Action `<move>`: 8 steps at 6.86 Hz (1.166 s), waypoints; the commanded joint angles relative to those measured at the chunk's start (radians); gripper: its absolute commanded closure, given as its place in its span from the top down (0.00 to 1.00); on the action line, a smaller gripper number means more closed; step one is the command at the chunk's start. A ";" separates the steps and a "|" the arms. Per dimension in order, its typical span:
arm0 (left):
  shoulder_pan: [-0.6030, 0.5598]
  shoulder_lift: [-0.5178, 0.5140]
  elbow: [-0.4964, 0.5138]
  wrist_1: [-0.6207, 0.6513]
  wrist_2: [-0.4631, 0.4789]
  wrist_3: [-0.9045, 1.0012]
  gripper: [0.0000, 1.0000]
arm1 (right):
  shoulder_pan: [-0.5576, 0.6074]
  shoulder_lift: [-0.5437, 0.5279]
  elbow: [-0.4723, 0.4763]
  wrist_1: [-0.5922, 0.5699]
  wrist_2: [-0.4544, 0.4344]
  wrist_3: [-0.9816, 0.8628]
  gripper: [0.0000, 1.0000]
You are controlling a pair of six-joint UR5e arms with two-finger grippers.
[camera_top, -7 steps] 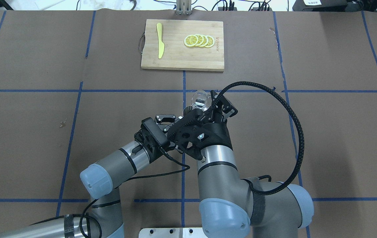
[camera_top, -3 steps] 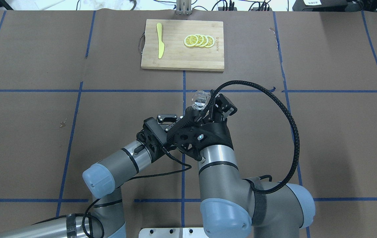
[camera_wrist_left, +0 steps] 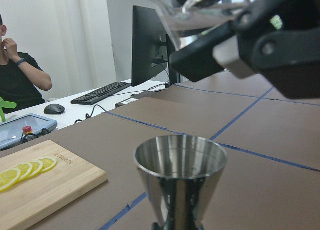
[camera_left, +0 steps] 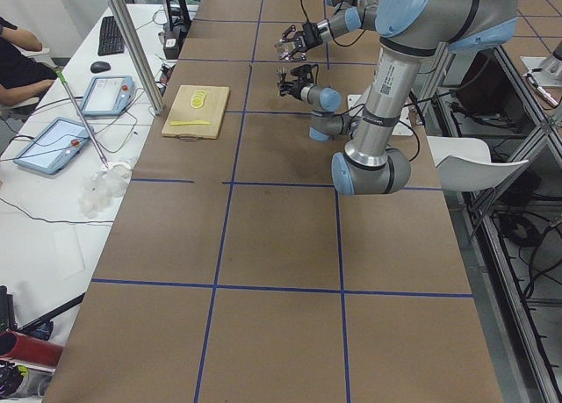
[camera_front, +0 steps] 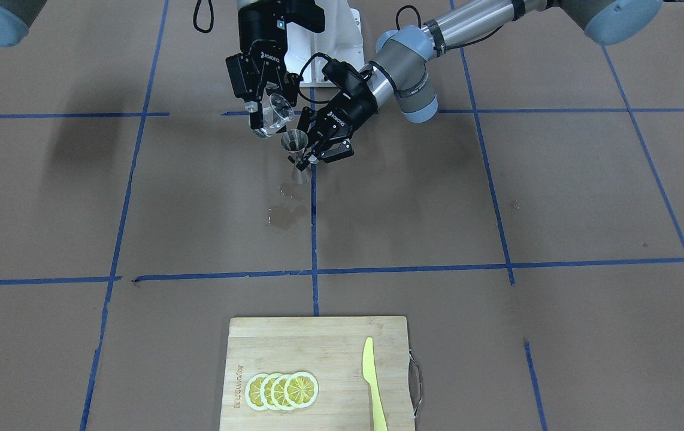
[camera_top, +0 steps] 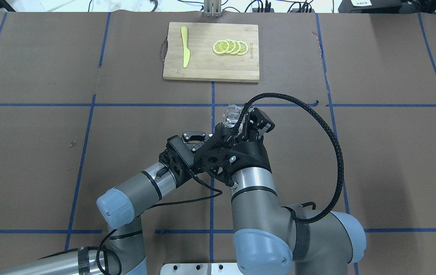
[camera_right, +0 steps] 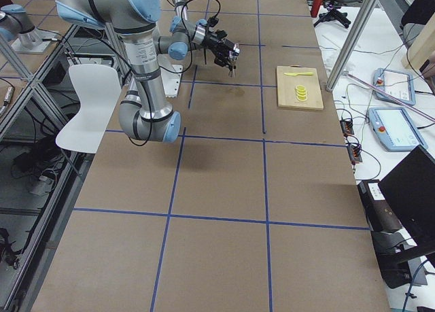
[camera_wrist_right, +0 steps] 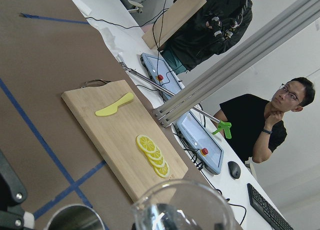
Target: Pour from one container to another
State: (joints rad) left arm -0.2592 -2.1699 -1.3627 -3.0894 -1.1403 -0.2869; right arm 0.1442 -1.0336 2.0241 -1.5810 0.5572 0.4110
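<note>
My right gripper (camera_front: 267, 114) is shut on the small clear glass cup (camera_front: 276, 120), which it holds tilted in the air. The cup's lip hangs just above and beside the steel jigger (camera_front: 296, 143). My left gripper (camera_front: 309, 157) is shut on the jigger's narrow waist and keeps it upright above the table. In the left wrist view the jigger's open cone (camera_wrist_left: 180, 165) fills the bottom centre, with the tilted glass cup (camera_wrist_left: 200, 12) overhead. In the overhead view the glass cup (camera_top: 231, 114) shows past the right gripper, and the jigger is hidden.
A dark wet patch (camera_front: 285, 218) marks the brown paper below the jigger. At the far side lies a wooden cutting board (camera_top: 202, 65) with lemon slices (camera_top: 230, 47) and a yellow plastic knife (camera_top: 184, 46). Operators sit beyond the table's far edge.
The right wrist has stayed nearly still, keeping the cup tilted. The left arm has stayed nearly in place. Both grips are unchanged.
</note>
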 commanded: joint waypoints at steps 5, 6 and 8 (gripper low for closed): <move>0.000 -0.002 0.000 0.000 0.002 0.002 0.00 | 0.000 0.001 0.045 -0.099 0.000 -0.075 0.00; 0.000 -0.002 0.000 0.000 0.004 0.002 0.00 | -0.002 0.001 0.045 -0.099 0.000 -0.087 0.00; 0.000 -0.002 0.000 0.000 0.002 0.000 0.00 | 0.000 0.006 0.045 -0.099 0.000 -0.115 0.00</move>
State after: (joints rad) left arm -0.2592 -2.1721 -1.3622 -3.0894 -1.1379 -0.2857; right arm 0.1438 -1.0310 2.0684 -1.6791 0.5568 0.3146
